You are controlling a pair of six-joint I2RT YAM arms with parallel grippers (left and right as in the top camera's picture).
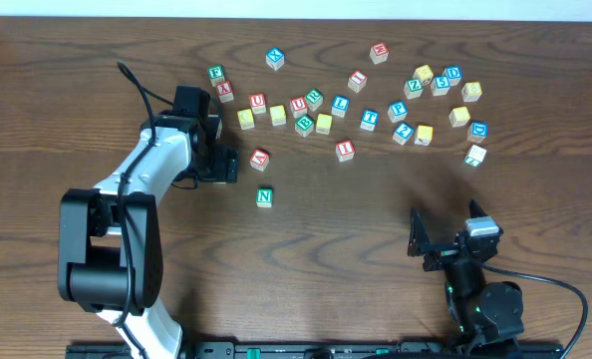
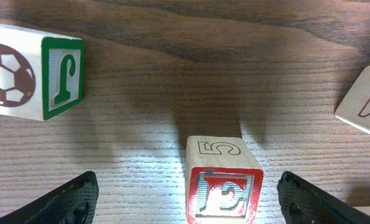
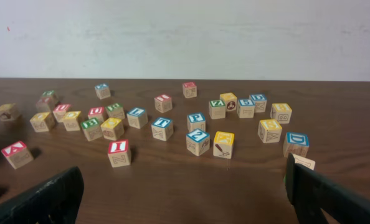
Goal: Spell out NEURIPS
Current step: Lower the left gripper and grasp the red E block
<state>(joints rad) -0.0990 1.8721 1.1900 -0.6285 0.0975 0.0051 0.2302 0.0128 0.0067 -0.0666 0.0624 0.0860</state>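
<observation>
Left tool [image 2: 186,200], right tool [image 3: 184,194] gape wide; wrist view alone reveals red E cube [image 2: 224,190].

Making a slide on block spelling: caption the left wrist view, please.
Open left claw lined up on a red-framed E cube, not touching it, on the wooden table.

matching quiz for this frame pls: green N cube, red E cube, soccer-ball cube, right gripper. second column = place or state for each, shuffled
Column 1
1. green N cube
2. red E cube
3. soccer-ball cube
4. right gripper

Column 2
A. jaws open, nothing between them
B. nearer the robot than every other cube in the overhead view
C. between the open jaws of the left gripper, untouched
D. off to the left, outside the left jaws, in the left wrist view

Pairs: 1-B, 2-C, 3-D, 4-A
</observation>
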